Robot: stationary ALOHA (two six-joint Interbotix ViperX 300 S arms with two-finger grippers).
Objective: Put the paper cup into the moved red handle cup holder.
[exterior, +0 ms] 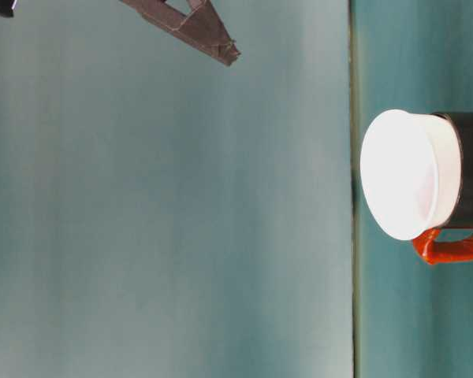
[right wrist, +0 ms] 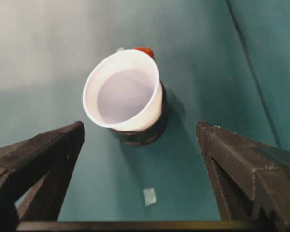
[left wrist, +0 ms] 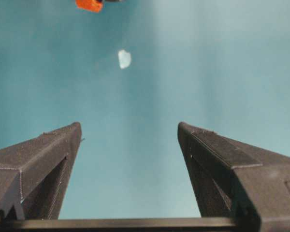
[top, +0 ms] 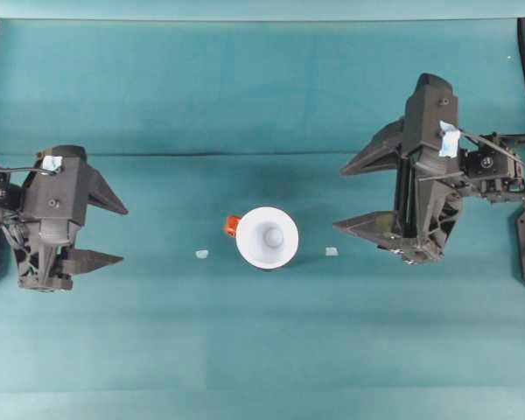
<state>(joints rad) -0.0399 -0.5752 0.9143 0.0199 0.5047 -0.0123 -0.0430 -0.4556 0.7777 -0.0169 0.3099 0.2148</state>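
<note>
Left gripper (top: 105, 229) wide, empty, near the table's left edge, well apart from the goods. Paper cup (top: 267, 236) sits in the red handle cup holder (right wrist: 140, 135), mid-table. Cup's light, thin-walled, crushable; if you regrip, pinch gently below rim. Right gripper (top: 357, 194) wide, empty, just right of it.

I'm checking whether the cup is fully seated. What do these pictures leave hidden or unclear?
- Red handle cup holder: table-level view, cut off by the edge.
- Holder's inside: overhead view, covered by the paper cup.
- Two pale scraps: too small to identify.
</note>
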